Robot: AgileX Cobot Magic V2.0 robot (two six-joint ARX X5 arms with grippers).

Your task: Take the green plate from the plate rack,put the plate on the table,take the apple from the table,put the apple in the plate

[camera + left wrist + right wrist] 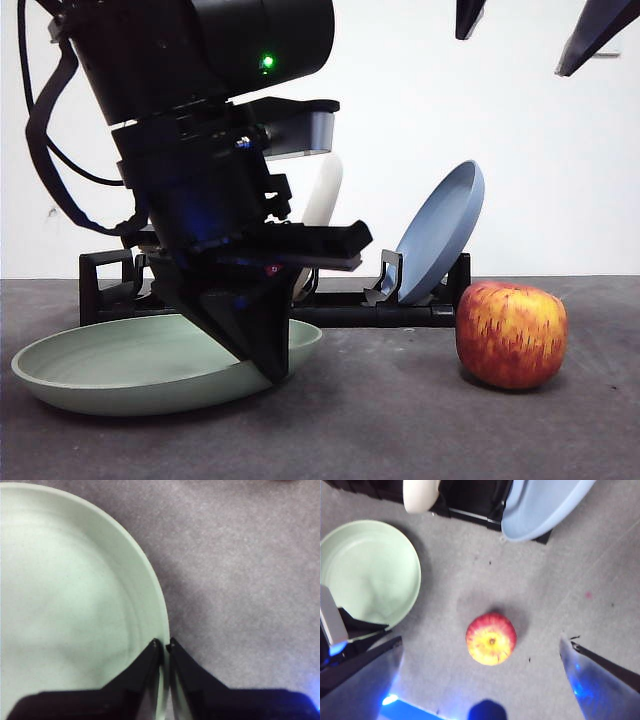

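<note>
A: Nearest, which items?
B: The round pale sage-green plate (150, 365) lies flat on the dark grey matte table (400, 430); the left gripper (164, 644) pinches its rim, jaws clamped, apparently not yet released.
A: Beyond the plate?
B: The red-yellow apple (511, 334) beside it, untouched; the right gripper (480, 650) hovers above, jaws spread. Farthest, the black slotted plate rack (400, 305).

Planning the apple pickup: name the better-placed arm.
Right. The right gripper hangs open above the apple, while the left gripper is shut on the green plate's rim.
</note>
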